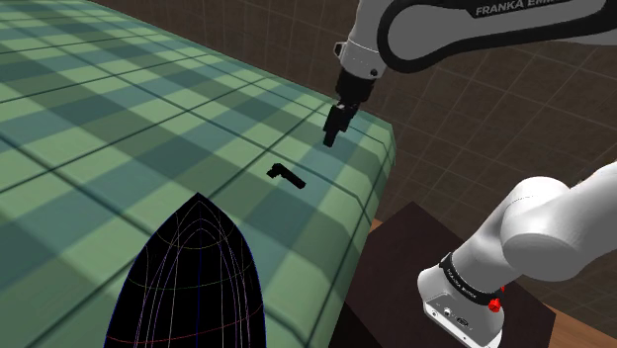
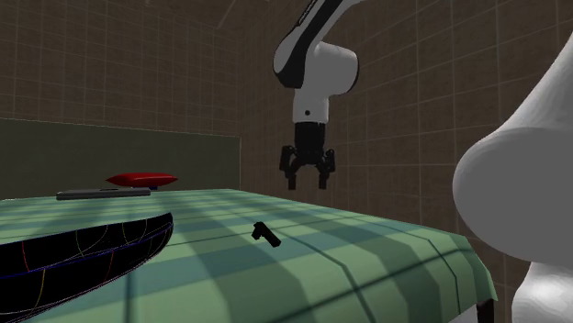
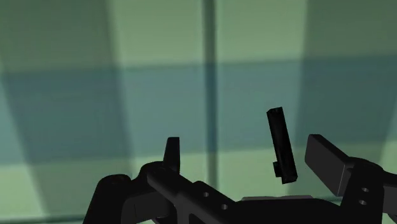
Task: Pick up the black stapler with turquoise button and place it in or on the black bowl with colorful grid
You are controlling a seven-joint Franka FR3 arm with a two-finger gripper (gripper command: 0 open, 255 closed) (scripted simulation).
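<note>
Shoulder view. Shows the black stapler lying flat on the green checked cloth, slightly left of frame centre and close to the cloth's right-hand edge. Puts the gripper above and to the right of it, hanging from the white arm that enters at the upper right, clear of both cloth and stapler. Cannot tell from here how the jaws stand, seen as one dark shape. Places the black bowl, crossed by thin coloured grid lines, at the bottom of the frame left of centre, well apart from the stapler. Sets the dark stand in the lower right, under the arm's white base.

Second exterior view. Shows the gripper just right of centre in the upper half, pointing down, jaws spread wide and empty. Finds the stapler below and slightly left, resting on the cloth, apart from the fingertips. Has the bowl at the lower left, cut by the frame edge, and beyond it, at mid-left, a red object near a flat grey one.

Wrist view. Looks down on the cloth past the gripper, its black fingers standing apart. Catches the stapler in the gap between them, nearer one finger than the other, down on the cloth and touched by neither.
</note>
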